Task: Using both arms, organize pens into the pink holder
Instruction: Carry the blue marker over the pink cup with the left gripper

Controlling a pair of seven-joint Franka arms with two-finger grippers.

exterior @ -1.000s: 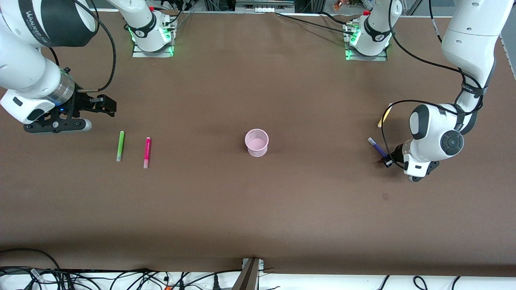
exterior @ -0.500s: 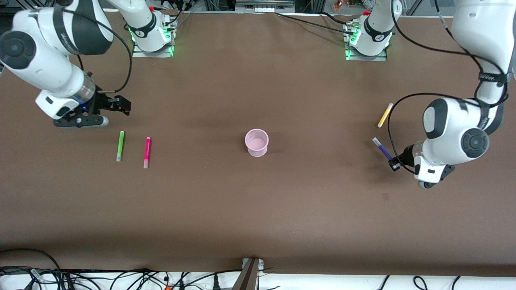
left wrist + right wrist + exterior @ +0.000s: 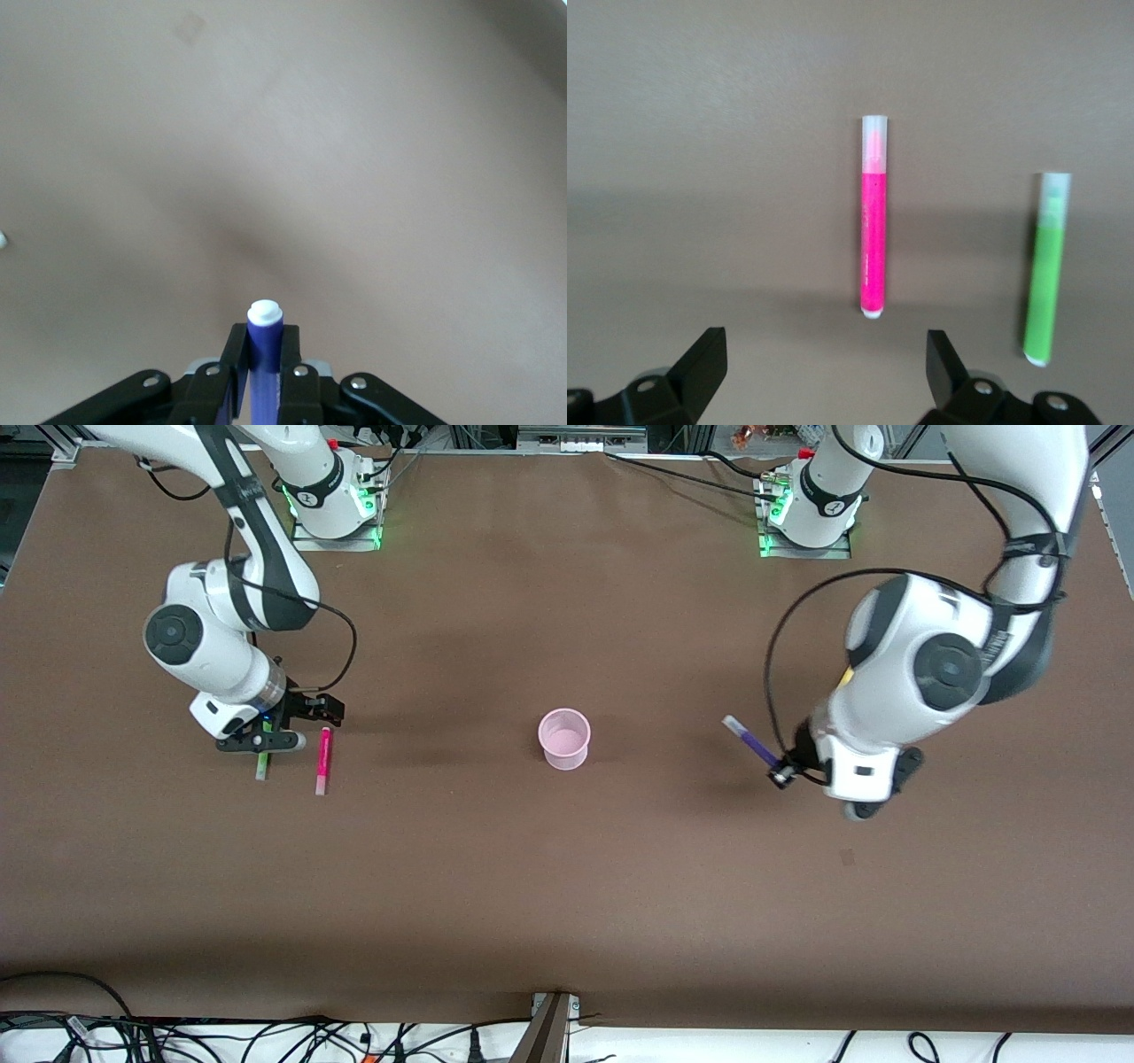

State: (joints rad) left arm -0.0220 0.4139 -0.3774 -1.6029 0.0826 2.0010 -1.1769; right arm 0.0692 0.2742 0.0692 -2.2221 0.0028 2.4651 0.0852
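Moved: both our arms swung in toward the middle.
Left claw [image 3: 780, 775]: clamped on the purple pen [image 3: 751, 742], up over the tabletop [image 3: 567, 886], ready for the pink holder [image 3: 564, 738].
Right claw [image 3: 824, 367]: fingers apart, low over the magenta pen [image 3: 873, 226] beside the green pen [image 3: 1046, 266], lined up to grab.

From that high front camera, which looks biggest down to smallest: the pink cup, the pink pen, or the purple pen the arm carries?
1. The pale pink translucent round cup covers the most area.
2 and 3. The magenta pink pen lying on the table and the dark purple pen look similar in length. The purple one is lifted in the left gripper and tilted, so I won't rank them.
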